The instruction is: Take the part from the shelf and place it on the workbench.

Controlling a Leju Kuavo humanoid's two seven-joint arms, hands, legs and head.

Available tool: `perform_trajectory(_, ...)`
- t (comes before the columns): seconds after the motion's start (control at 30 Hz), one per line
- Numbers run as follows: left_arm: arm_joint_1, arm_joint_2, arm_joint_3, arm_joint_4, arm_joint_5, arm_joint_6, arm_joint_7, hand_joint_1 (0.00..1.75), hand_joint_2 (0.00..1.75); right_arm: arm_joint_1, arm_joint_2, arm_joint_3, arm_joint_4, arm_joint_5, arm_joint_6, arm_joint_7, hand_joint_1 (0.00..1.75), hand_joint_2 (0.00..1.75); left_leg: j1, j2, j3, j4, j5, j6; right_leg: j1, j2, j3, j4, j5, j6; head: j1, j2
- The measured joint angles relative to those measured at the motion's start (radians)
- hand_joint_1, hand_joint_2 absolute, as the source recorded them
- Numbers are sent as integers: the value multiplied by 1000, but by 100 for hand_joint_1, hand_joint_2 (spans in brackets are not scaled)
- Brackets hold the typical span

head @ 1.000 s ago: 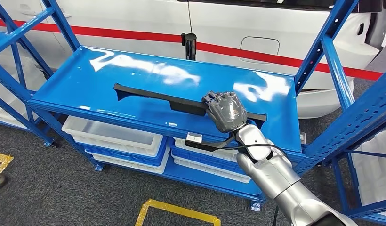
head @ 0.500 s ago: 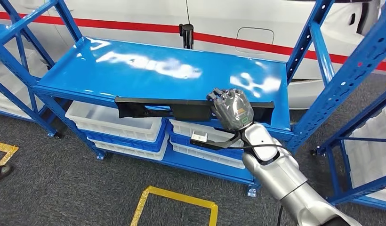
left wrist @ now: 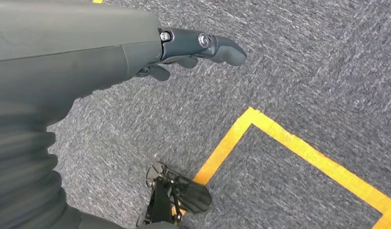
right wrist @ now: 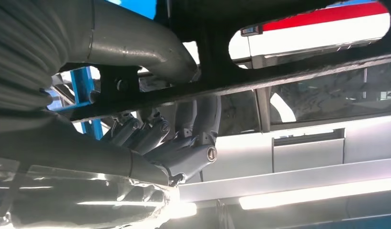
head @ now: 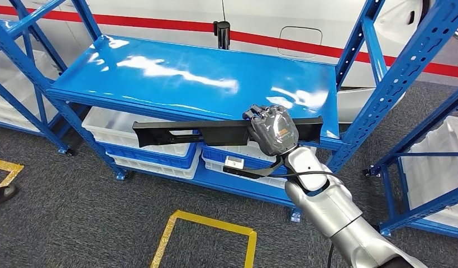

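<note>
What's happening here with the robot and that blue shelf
The robot's right hand grips a long black part and holds it level in front of the blue shelf, off the shelf's top. The left hand hangs over the grey floor, holding nothing. White bins sit on the lower shelf. Placing the part on the workbench is not yet done.

You see the part [head: 215, 131], a long, thin black bar, lying almost level in the air before the blue shelf [head: 160, 78], its long end toward 9 o'clock.
</note>
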Motion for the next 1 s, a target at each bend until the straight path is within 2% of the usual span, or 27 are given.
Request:
perform_trajectory(0.03, -1, 0, 0, 0, 0, 0, 0, 0, 175, -1, -1, 0, 0, 0, 0, 0, 175, 175, 1, 3, -6, -10, 15, 10, 2, 1, -13, 18, -18, -1, 1, 0)
perform_trajectory(0.07, -2, -2, 0, 0, 0, 0, 0, 0, 175, -1, -2, 0, 0, 0, 0, 0, 175, 175, 3, 5, -15, -20, 30, 17, 4, 1, -32, 56, -50, -7, 2, 0)
perform_trajectory(0.13, -4, -3, 0, 0, 0, -1, 1, 0, 175, -1, -5, -1, 0, 0, 1, 0, 175, 175, 3, 7, -42, -22, 54, 24, 3, 2, -78, 181, -136, -18, 4, 0)
perform_trajectory(0.17, -4, -3, 0, 0, 0, -1, 1, 0, 175, 1, -6, -1, 0, 0, 1, 0, 175, 175, 3, 7, -58, -22, 65, 23, 2, 2, -95, 245, -164, -16, 4, 0)
perform_trajectory(0.2, -4, -4, 0, 0, 0, -1, 1, 0, 175, 2, -7, -1, 0, 0, 3, 0, 175, 175, 3, 7, -74, -22, 78, 22, 1, 2, -98, 288, -172, -8, 5, 0)
perform_trajectory(0.23, -4, -5, 0, 0, 0, -1, 1, 0, 175, 3, -9, -1, 1, 0, 4, 0, 175, 175, 3, 7, -91, -21, 90, 19, 0, 2, -86, 301, -162, 3, 6, 0)
perform_trajectory(0.27, -4, -6, 0, 0, 0, -1, 2, 0, 175, 4, -10, -1, 1, -1, 6, 1, 175, 175, 3, 7, -106, -21, 102, 16, -1, 2, -55, 274, -140, 14, 7, 0)
perform_trajectory(0.3, -4, -7, 0, 0, 0, -1, 2, 0, 175, 4, -10, -1, 1, -1, 9, 1, 175, 175, 3, 7, -120, -20, 114, 12, -3, 1, -8, 218, -120, 21, 7, 0)
perform_trajectory(0.33, -4, -7, 0, 0, 0, -1, 2, 0, 175, 3, -9, -1, 0, -2, 11, 1, 175, 175, 1, 6, -131, -18, 125, 7, -2, 1, 54, 139, -112, 21, 8, 0)
perform_trajectory(0.37, -4, -8, 0, 0, -1, -1, 2, 0, 175, 2, -8, -1, 0, -2, 12, 1, 175, 175, 0, 7, -140, -17, 136, 1, 0, 1, 107, 60, -117, 16, 6, 0)
perform_trajectory(0.4, -3, -8, 0, 0, -1, -1, 2, 0, 175, 1, -7, -2, 0, -3, 14, 1, 175, 175, -2, 7, -145, -18, 148, -4, 3, 2, 140, 5, -126, 10, 5, 0)
perform_trajectory(0.43, -3, -8, 0, 0, -2, -1, 2, 0, 175, 1, -6, -2, 0, -3, 15, 1, 175, 175, -2, 7, -149, -21, 160, -11, 8, 3, 156, -29, -132, 3, 3, 0)
perform_trajectory(0.5, -1, -7, 0, 0, -3, -1, 3, 0, 175, 3, -4, -2, 0, -4, 16, 2, 175, 175, 2, 6, -155, -28, 173, -23, 2, 2, 142, -37, -121, -12, 1, 0)
perform_trajectory(0.53, 1, -7, 0, 0, -4, -2, 3, 0, 175, 4, -3, -3, 0, -3, 16, 3, 175, 175, 5, 5, -163, -16, 153, -30, -3, 2, 137, -37, -110, -25, -1, 0)
perform_trajectory(0.57, 2, -6, 0, 1, -4, -2, 3, 0, 175, 4, -1, -3, 0, -3, 17, 4, 175, 175, 9, 3, -176, 16, 113, -36, -9, 0, 131, -39, -98, -37, -3, 0)
perform_trajectory(0.6, 3, -6, 0, 1, -4, -2, 4, 0, 175, 5, 2, -3, 0, -2, 17, 4, 175, 175, 13, 1, -192, 71, 59, -42, -11, -1, 123, -38, -86, -45, -5, 0)
perform_trajectory(0.63, 4, -7, 0, 1, -5, -2, 4, 0, 175, 5, 4, -3, 0, -2, 18, 4, 175, 175, 16, 0, -210, 141, 6, -48, -9, -2, 112, -37, -76, -51, -7, 0)
perform_trajectory(0.67, 4, -7, 0, 1, -5, -2, 4, 0, 175, 6, 5, -2, 0, -2, 18, 5, 175, 175, 19, -1, -223, 212, -29, -55, -8, -2, 100, -36, -66, -50, -8, 0)
perform_trajectory(0.7, 4, -7, 0, 1, -6, -2, 4, 0, 175, 6, 6, -2, 0, -2, 18, 5, 175, 175, 22, -2, -226, 262, -43, -61, -8, -2, 88, -33, -58, -48, -8, 0)
perform_trajectory(0.73, 4, -7, 0, 1, -6, -2, 5, 0, 175, 7, 7, -2, 0, -1, 18, 5, 175, 175, 26, -1, -213, 280, -38, -65, -8, -2, 75, -28, -51, -44, -9, 0)
perform_trajectory(0.77, 4, -7, 0, 1, -6, -2, 6, 0, 175, 8, 7, -2, 0, -1, 19, 5, 175, 175, 30, -1, -180, 257, -19, -68, -9, -2, 62, -23, -45, -39, -9, 0)
perform_trajectory(0.8, 3, -6, 0, 0, -6, -2, 7, 0, 175, 10, 7, -3, 0, -1, 20, 5, 175, 175, 35, -1, -130, 201, -1, -69, -10, -1, 51, -18, -39, -33, -10, 0)
perform_trajectory(0.83, 2, -7, 0, 0, -6, -2, 8, 0, 175, 10, 7, -3, 0, -1, 22, 5, 175, 175, 37, -3, -75, 129, 2, -70, -9, 0, 41, -14, -34, -26, -11, 0)
perform_trajectory(0.87, 1, -7, 0, 0, -6, -2, 9, 0, 175, 11, 7, -4, -1, -1, 23, 5, 175, 175, 37, -7, -33, 70, 0, -66, -8, 0, 35, -12, -29, -18, -11, 0)
perform_trajectory(0.9, 0, -7, 0, 0, -6, -2, 10, 0, 175, 11, 7, -5, -1, 0, 24, 5, 175, 175, 34, -9, -9, 32, -6, -60, -6, 0, 31, -12, -22, -10, -11, 0)
perform_trajectory(0.93, 0, -7, 0, 0, -6, -1, 10, 0, 175, 11, 8, -6, -2, 0, 24, 6, 175, 175, 29, -12, -3, 15, -11, -53, -5, -1, 28, -14, -15, -1, -12, 0)
perform_trajectory(1.0, 0, -7, 2, 0, -3, 1, 10, 0, 175, 11, 10, -6, -3, 1, 26, 6, 175, 175, 24, -9, -13, 9, 4, -33, -5, -1, 22, -16, -5, 16, -13, 0)
